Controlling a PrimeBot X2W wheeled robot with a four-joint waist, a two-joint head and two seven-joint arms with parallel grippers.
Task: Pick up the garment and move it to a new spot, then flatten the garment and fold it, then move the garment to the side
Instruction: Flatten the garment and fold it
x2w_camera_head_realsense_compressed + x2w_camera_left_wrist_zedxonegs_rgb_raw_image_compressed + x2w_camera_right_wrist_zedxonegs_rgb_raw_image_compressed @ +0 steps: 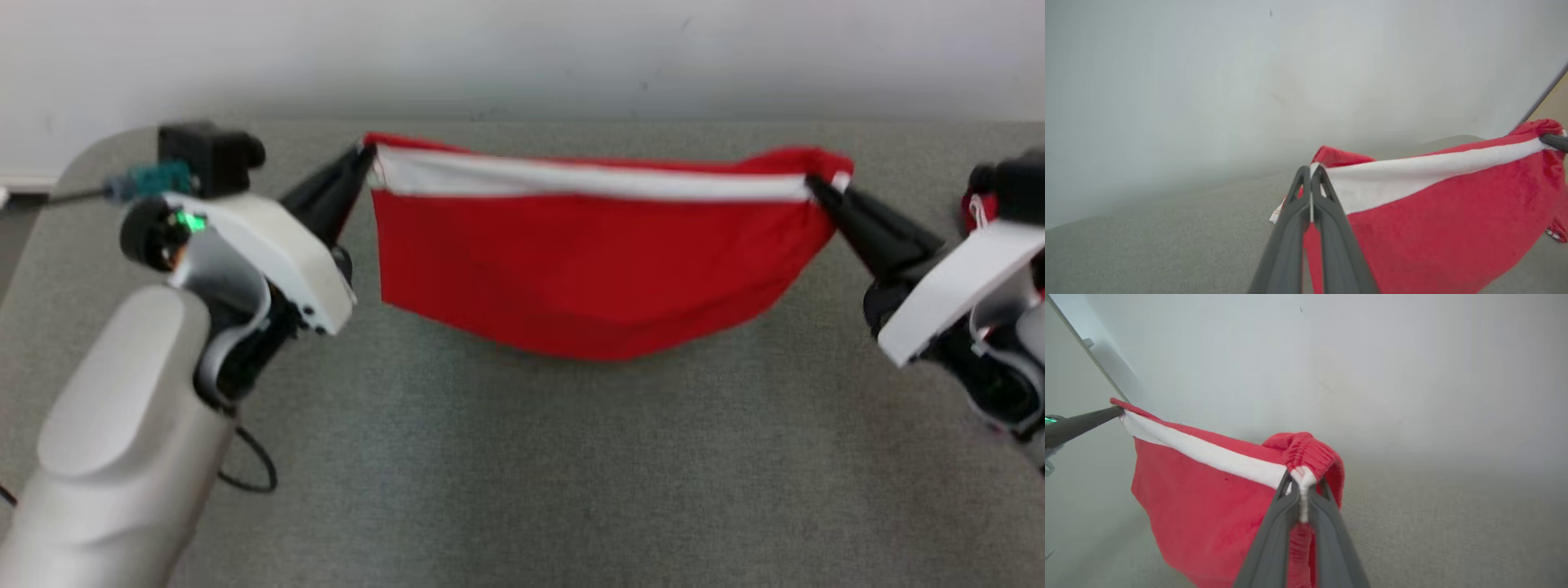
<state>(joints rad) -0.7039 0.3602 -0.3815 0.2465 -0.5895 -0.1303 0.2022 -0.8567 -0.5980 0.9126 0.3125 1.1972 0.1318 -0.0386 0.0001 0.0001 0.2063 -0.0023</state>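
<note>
**A:** Red fleecy stuff, by the look of it. How will that garment (588,269) behave?

**B:** Soft and light, I'd judge. It hangs between the two grippers over the far part of the grey table (522,474), close to the wall (522,49). The top edge is pulled nearly straight and the belly sags down. Whether the lowest fold touches the tabletop, I can't tell.

**A:** And the hold?

**B:** The left gripper (357,167) is pinched fully closed on the left end of the white band (588,181). The right gripper (819,189) is clamped on the other end, with a gathered, elastic-looking bunch caught in its grip.

**A:** Good places to hold it?

**B:** Probably the best. The band edge looks thicker than the body, so it should slip less. It has no stiffness, though. Let the tension go and it'll crumple, so it wants laying down taut. That bunched right corner may need regripping to lie flat.
</note>
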